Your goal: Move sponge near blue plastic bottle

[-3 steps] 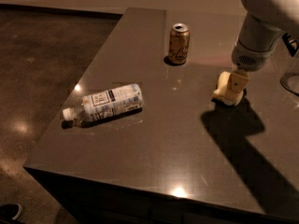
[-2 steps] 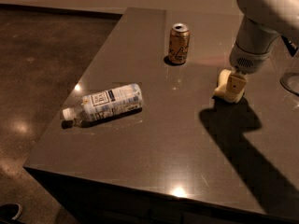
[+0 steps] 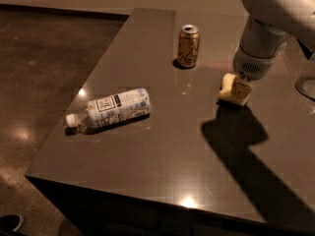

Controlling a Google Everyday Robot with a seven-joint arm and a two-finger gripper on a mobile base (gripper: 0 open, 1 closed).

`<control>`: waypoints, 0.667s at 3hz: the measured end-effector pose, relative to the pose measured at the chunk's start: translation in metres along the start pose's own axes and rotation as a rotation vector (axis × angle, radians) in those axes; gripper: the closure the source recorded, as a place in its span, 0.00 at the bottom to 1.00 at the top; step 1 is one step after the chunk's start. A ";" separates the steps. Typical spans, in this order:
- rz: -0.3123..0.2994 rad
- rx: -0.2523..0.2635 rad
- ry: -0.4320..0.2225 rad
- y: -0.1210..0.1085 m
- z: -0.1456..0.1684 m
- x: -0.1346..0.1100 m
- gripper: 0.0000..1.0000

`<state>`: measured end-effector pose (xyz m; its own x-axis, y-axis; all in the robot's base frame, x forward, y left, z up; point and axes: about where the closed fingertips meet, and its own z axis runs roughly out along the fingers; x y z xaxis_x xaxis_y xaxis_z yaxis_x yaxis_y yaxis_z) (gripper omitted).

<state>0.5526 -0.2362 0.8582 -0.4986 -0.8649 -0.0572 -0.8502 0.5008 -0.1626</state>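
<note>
The sponge, a small pale yellow block, is on the dark table at the right, nearer the front than the can. My gripper comes down from the white arm at the upper right and is shut on the sponge, low over the tabletop. The blue plastic bottle, clear with a pale label and a white cap, lies on its side at the left of the table, cap pointing left. It is well apart from the sponge.
A gold drink can stands upright at the back, left of the sponge. A clear round object sits at the right edge. The table's left edge and front edge drop to the floor.
My gripper and the sponge have shifted slightly to the left, toward the can and bottle. The bottle and can have not moved.
</note>
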 end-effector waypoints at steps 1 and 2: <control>-0.077 -0.016 -0.049 0.026 -0.016 -0.022 1.00; -0.148 -0.043 -0.086 0.054 -0.022 -0.041 1.00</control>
<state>0.5232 -0.1726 0.8735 -0.3531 -0.9278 -0.1205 -0.9204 0.3676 -0.1332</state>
